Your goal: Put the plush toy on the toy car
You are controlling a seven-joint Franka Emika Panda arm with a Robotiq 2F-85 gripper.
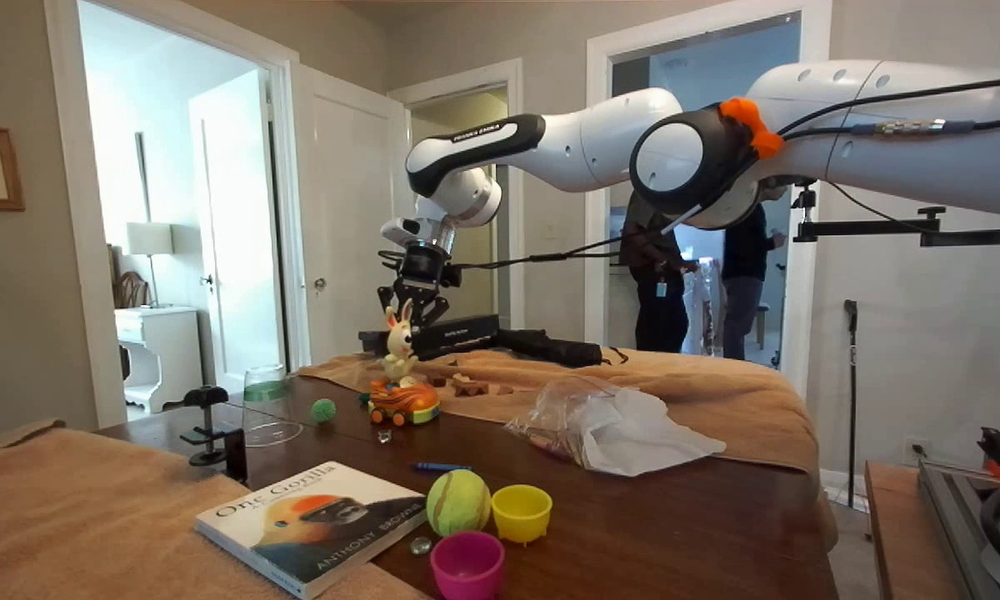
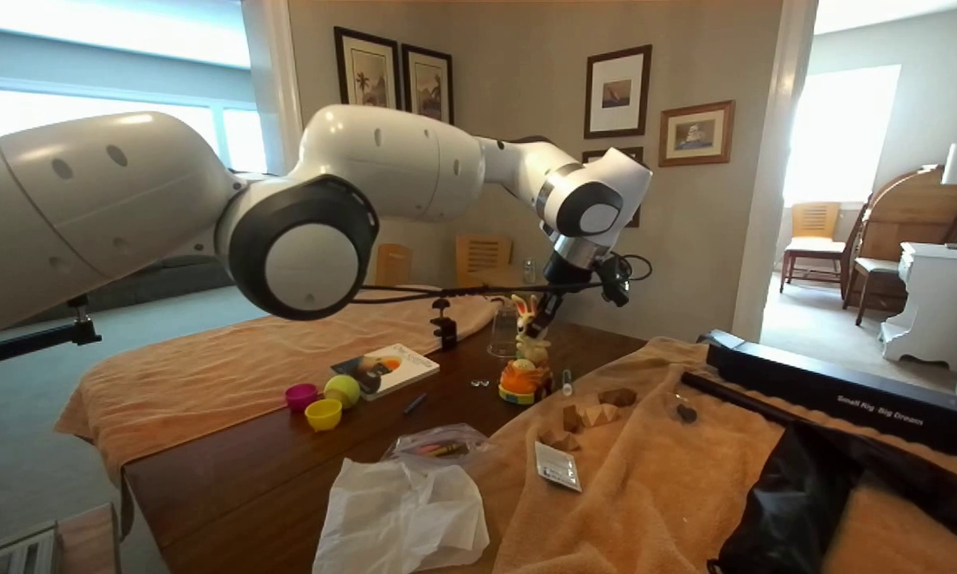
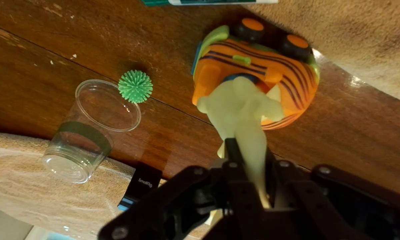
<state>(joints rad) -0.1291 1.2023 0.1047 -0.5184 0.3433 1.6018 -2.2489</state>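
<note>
The toy is a pale rabbit figure with upright ears point(image 1: 400, 354), also in an exterior view point(image 2: 531, 348) and the wrist view point(image 3: 235, 106). My gripper point(image 3: 251, 150) is shut on its upper part, with one finger on each side; it also shows in both exterior views point(image 1: 410, 312) point(image 2: 537, 323). The toy car point(image 1: 404, 403) is orange with stripes and dark wheels, also seen in an exterior view point(image 2: 520, 383) and the wrist view point(image 3: 293, 83). The rabbit is upright with its lower end over the car's opening. I cannot tell whether it touches the car.
A clear cup point(image 3: 81, 143) and green spiky ball point(image 3: 135, 86) lie beside the car. A clamp point(image 1: 207, 425), book point(image 1: 317, 521), tennis ball point(image 1: 458, 502), yellow cup point(image 1: 522, 512) and pink cup point(image 1: 467, 567) are nearby. Wooden blocks point(image 2: 598, 414) and a plastic bag point(image 1: 617, 425) lie opposite.
</note>
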